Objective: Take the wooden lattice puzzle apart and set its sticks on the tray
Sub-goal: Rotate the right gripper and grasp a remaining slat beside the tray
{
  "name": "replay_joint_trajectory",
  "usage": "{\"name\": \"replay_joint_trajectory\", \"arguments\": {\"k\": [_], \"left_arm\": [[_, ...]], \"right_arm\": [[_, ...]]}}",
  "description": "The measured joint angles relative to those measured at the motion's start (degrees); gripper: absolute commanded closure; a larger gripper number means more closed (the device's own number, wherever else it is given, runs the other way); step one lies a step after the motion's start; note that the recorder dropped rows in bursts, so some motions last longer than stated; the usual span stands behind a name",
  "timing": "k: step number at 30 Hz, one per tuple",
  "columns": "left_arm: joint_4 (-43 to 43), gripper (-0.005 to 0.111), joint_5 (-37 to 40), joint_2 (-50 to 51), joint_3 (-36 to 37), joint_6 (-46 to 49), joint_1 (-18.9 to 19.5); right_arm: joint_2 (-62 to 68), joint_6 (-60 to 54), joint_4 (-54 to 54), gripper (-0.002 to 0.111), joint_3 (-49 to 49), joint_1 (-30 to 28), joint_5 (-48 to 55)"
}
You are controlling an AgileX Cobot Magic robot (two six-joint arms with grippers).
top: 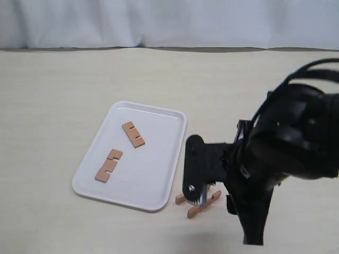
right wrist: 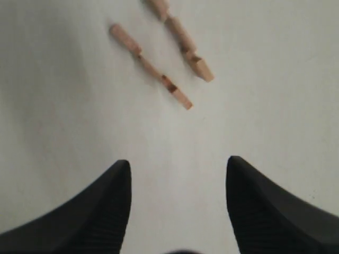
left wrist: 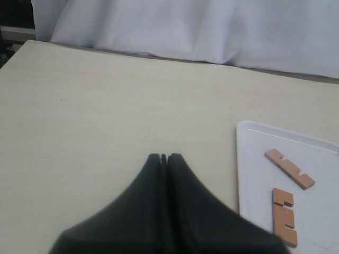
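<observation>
No assembled lattice puzzle shows; only loose sticks are in view. Two reddish-brown notched sticks (top: 133, 134) (top: 108, 165) lie flat on the white tray (top: 153, 174); the left wrist view shows the same sticks (left wrist: 290, 168) (left wrist: 284, 216) and tray (left wrist: 254, 159). Two more sticks (top: 204, 204) (top: 181, 198) lie side by side on the table just off the tray's near right corner. My right gripper (top: 194, 196) hangs over them, open and empty; in its wrist view (right wrist: 177, 166) the sticks (right wrist: 151, 66) (right wrist: 183, 39) lie beyond the fingertips. My left gripper (left wrist: 164, 156) is shut on nothing, held up well short of the tray.
A pale wooden table (top: 63, 95) carries everything, with a white cloth backdrop (top: 159, 21) along its far edge. The bulky black right arm (top: 286, 153) fills the near right of the exterior view. The left arm is out of the exterior view.
</observation>
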Motion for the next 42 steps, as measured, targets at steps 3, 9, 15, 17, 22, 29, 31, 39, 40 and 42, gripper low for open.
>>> {"name": "replay_joint_trajectory", "arguments": {"k": [3,9,15,17,22,29,31,39,40,42], "left_arm": [[0.00,0.107,0.00,0.00,0.00,0.00,0.00],[0.00,0.107,0.00,0.00,0.00,0.00,0.00],[0.00,0.107,0.00,0.00,0.00,0.00,0.00],[0.00,0.107,0.00,0.00,0.00,0.00,0.00],[0.00,0.107,0.00,0.00,0.00,0.00,0.00],[0.00,0.107,0.00,0.00,0.00,0.00,0.00],[0.00,0.107,0.00,0.00,0.00,0.00,0.00],[0.00,0.107,0.00,0.00,0.00,0.00,0.00],[0.00,0.107,0.00,0.00,0.00,0.00,0.00],[0.00,0.107,0.00,0.00,0.00,0.00,0.00]], "right_arm": [[0.00,-2.70,-0.74,0.056,4.68,0.00,-5.23],[0.00,-6.73,-1.05,0.056,9.15,0.00,-18.28],[0.00,-12.19,-1.19,0.056,9.67,0.00,-23.13],[0.00,-13.13,-1.19,0.056,9.67,0.00,-23.57],[1.05,-13.85,-1.19,0.056,9.67,0.00,-24.22],[5.32,-14.09,-1.05,0.056,9.79,0.00,-25.36],[6.19,-14.09,-1.05,0.056,9.79,0.00,-25.86],[8.74,-14.17,-1.05,0.056,9.79,0.00,-26.65],[9.00,-14.17,-1.05,0.056,9.79,0.00,-26.97],[9.22,-14.17,-1.05,0.056,9.79,0.00,-27.75]]}}
